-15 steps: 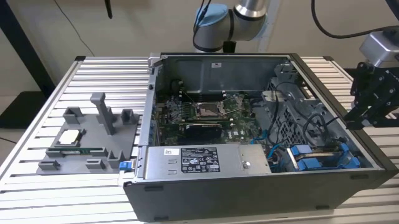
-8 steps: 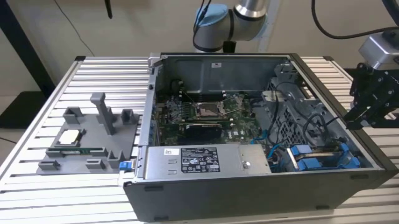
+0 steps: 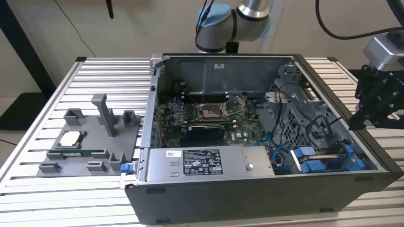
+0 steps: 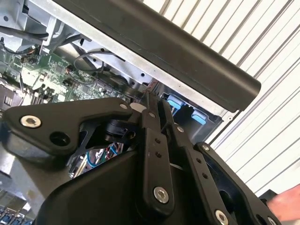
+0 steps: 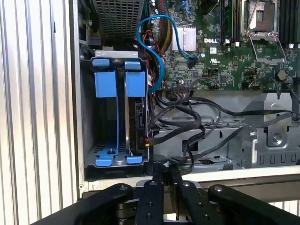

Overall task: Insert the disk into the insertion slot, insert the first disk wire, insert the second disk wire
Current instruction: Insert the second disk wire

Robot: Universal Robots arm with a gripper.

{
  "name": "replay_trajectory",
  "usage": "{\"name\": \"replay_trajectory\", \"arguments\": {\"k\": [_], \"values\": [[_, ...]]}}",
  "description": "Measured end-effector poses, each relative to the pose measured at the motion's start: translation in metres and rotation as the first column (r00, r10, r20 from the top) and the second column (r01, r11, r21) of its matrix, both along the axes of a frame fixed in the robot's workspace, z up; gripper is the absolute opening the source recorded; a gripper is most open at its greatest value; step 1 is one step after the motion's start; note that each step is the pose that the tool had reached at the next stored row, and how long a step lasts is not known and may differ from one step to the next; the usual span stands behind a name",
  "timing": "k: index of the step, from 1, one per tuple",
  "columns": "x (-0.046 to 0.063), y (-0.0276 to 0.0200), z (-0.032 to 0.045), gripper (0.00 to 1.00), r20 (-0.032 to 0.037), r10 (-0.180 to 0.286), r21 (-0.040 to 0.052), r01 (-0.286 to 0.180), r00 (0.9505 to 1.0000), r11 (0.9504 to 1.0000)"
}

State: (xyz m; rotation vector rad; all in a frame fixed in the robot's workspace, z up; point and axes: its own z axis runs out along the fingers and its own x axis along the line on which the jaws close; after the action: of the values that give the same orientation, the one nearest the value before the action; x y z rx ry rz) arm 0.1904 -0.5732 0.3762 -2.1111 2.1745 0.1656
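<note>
The insertion slot (image 5: 89,117) is the grey bay with blue rails at the corner of the open computer case (image 3: 154,127), also seen in the exterior view (image 3: 346,152). The disk (image 5: 139,117) stands edge-on inside it under a blue carrier tab (image 5: 135,84); beside it is an empty blue carrier (image 5: 105,84). Black wires (image 5: 187,122) run past the disk's edge; whether one is plugged in I cannot tell. A blue wire (image 5: 157,56) loops to a loose plug over the motherboard. My gripper (image 5: 164,169) (image 4: 151,101) (image 3: 356,124) is closed, most likely on something, over the case wall by the bay.
A grey labelled power-supply box (image 3: 208,163) lies along the case's front. A perforated metal cage (image 5: 115,18) stands behind the bay. On the exterior view's left, a grey fixture tray (image 3: 88,142) sits on the ribbed table (image 3: 44,198).
</note>
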Motion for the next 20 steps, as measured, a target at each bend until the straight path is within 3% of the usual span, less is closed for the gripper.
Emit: {"name": "replay_trajectory", "arguments": {"k": [11,20], "values": [[-0.003,-0.0005,0.0027,0.16,0.0,-0.003,0.0,0.003,1.0,1.0],[-0.022,-0.0006,0.0052,0.16,0.0,-0.013,0.0017,0.013,0.9999,0.9999]]}}
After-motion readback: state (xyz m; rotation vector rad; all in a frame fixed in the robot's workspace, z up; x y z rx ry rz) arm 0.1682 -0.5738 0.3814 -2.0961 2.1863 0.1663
